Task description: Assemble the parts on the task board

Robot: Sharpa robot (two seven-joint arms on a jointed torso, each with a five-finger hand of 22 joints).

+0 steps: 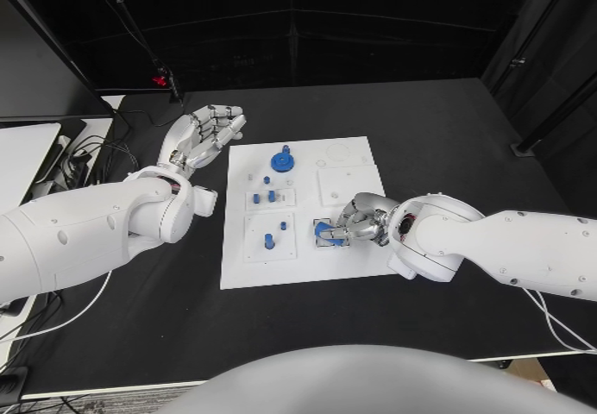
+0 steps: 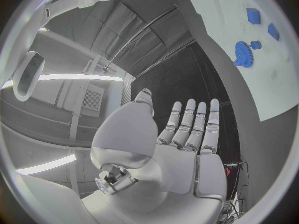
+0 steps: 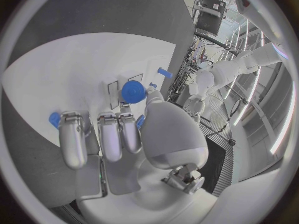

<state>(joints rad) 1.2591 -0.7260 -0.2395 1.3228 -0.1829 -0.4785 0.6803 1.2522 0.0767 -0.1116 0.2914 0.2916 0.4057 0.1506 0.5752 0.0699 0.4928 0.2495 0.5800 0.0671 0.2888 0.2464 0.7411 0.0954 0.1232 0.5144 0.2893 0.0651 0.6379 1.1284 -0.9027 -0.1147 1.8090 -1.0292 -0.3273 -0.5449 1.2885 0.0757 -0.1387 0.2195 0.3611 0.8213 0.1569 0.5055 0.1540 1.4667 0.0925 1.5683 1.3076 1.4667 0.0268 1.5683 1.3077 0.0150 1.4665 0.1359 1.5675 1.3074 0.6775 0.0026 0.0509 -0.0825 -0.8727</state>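
Observation:
The white task board (image 1: 355, 183) lies mid-table. My right hand (image 1: 357, 219) is curled down over its lower right square and pinches a small blue part (image 1: 327, 231) between thumb and fingers; in the right wrist view a blue bit (image 3: 141, 120) shows by the thumb of that hand (image 3: 118, 134). A blue gear (image 1: 282, 161) stands near the board's far edge, small blue pegs (image 1: 259, 197) sit mid-left, and more blue pieces (image 1: 269, 242) on the near-left square. My left hand (image 1: 205, 131) hovers off the board's far left corner, fingers straight, holding nothing. The left wrist view shows that hand (image 2: 181, 134) and the gear (image 2: 243, 54).
Cables (image 1: 90, 151) and a white panel (image 1: 22, 159) lie at the table's left edge. A small red item (image 1: 160, 81) sits at the far left. Bare black table (image 1: 473, 138) spreads right of the board and in front of it.

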